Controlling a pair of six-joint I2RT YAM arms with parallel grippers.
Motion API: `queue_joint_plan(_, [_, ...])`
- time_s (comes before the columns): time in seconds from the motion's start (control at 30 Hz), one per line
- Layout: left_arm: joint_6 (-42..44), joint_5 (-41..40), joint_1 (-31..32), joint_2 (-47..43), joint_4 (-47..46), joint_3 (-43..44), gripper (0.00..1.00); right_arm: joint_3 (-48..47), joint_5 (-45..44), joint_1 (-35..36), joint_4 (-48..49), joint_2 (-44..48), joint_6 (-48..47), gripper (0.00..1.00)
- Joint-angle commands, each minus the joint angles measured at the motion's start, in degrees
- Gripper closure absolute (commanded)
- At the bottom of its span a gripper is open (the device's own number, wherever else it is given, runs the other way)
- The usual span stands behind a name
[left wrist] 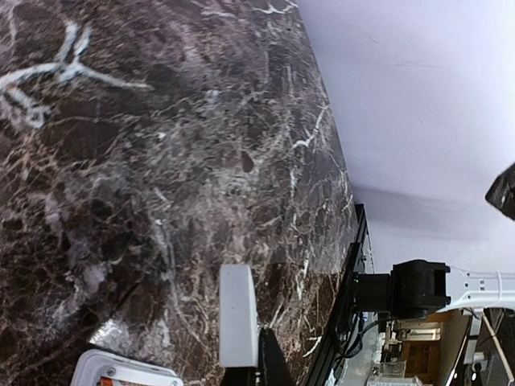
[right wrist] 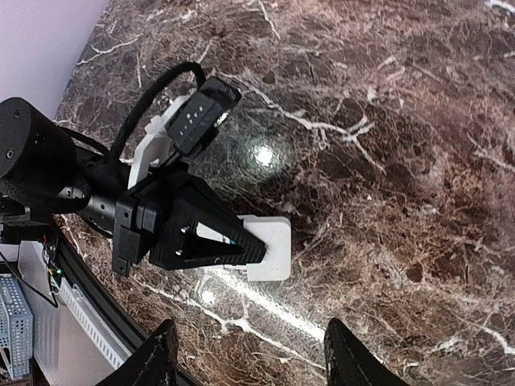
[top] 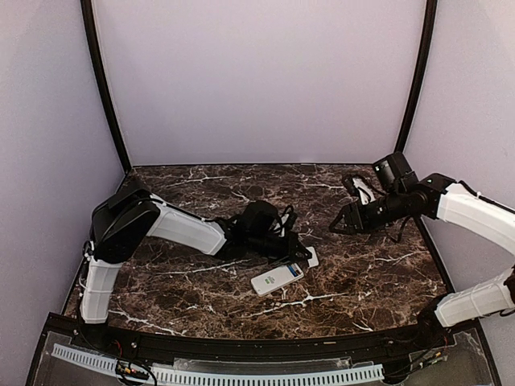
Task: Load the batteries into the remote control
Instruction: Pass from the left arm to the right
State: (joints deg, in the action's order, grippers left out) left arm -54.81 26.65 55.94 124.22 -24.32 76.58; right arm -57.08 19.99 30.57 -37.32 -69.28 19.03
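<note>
The white remote control (top: 277, 278) lies flat near the table's middle, with a bluish patch at its right end; only its corner (left wrist: 121, 370) enters the left wrist view. A thin white cover plate (top: 313, 257) (right wrist: 272, 246) (left wrist: 238, 314) is held up just behind it. My left gripper (top: 299, 252) (right wrist: 256, 251) is shut, its tips gripping the plate's edge. A tiny blue bit (right wrist: 230, 240) shows through that gripper's finger; I cannot tell if it is one of the batteries. My right gripper (top: 335, 227) (right wrist: 253, 362) hangs open and empty above the marble, to the right of the plate.
The dark marble table (top: 370, 273) ends at a black front rail (top: 241, 346). Lilac walls close in the back and both sides. A black cable (top: 283, 215) loops over the left wrist. The right arm's base (left wrist: 418, 289) stands at the near right corner.
</note>
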Motion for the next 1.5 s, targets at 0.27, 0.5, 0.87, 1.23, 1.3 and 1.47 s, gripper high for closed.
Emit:
queue_joint_plan(0.27, [-8.1, -5.23, 0.46, 1.64, 3.08, 2.79, 1.0, 8.75, 5.06, -0.34, 6.13, -5.8, 3.4, 0.44])
queue_joint_plan(0.5, [-9.3, -7.25, 0.57, 1.64, 5.09, 2.69, 1.0, 8.41, 6.76, -0.31, 9.0, -9.62, 1.8, 0.46])
queue_joint_plan(0.87, [-7.1, -0.94, -0.38, -2.57, -0.1, 0.88, 1.0, 2.14, 12.7, -0.18, 14.19, 2.31, -48.2, 0.02])
queue_joint_plan(1.23, [-1.69, 7.86, -1.19, -10.37, -1.12, -1.61, 1.0, 9.34, 5.46, 5.08, 14.73, 5.66, -88.15, 0.01])
queue_joint_plan(1.3, [-2.0, 8.16, -1.21, -10.72, -1.84, -1.99, 1.0, 9.8, 4.9, 5.29, 15.59, 3.93, -88.23, 0.01])
queue_joint_plan(1.47, [-2.12, 8.14, -1.14, -11.1, -2.9, -2.37, 1.0, 11.83, 6.03, 5.38, 19.87, 2.59, -86.37, 0.03])
